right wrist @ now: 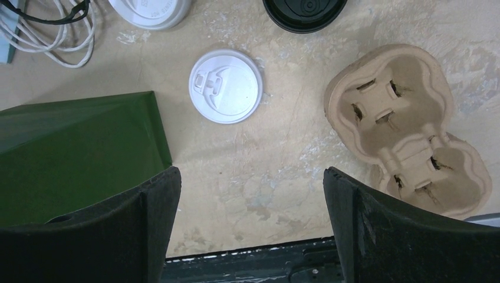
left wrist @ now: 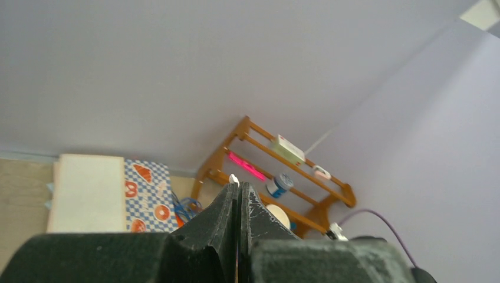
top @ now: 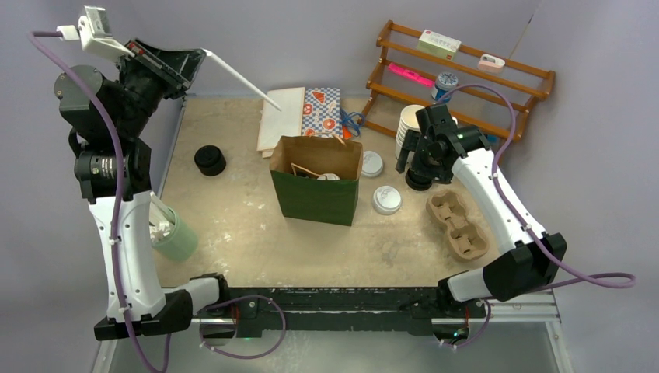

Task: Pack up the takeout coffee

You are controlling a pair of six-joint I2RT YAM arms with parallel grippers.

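The jaws of the left gripper (left wrist: 238, 187) are pressed together, with a sliver of white at their tip; it is a thin white stick, gripped between them. The right gripper (right wrist: 250, 172) has its jaws spread wide, nothing between them. A green paper bag (top: 315, 198) stands upright and open mid-table. Inside it, beside a brown handle, a rounded white piece looks like the lid of the takeout coffee (top: 328, 177), its body hidden. A loose white lid (right wrist: 225, 85) lies between the bag and a pulp cup carrier (top: 458, 225), whose wells are bare. A pale green cup (top: 177, 239) by the left arm holds white items. The left arm is reared high over the back-left corner. The right arm reaches forward, its gripper pointing down near the carrier.
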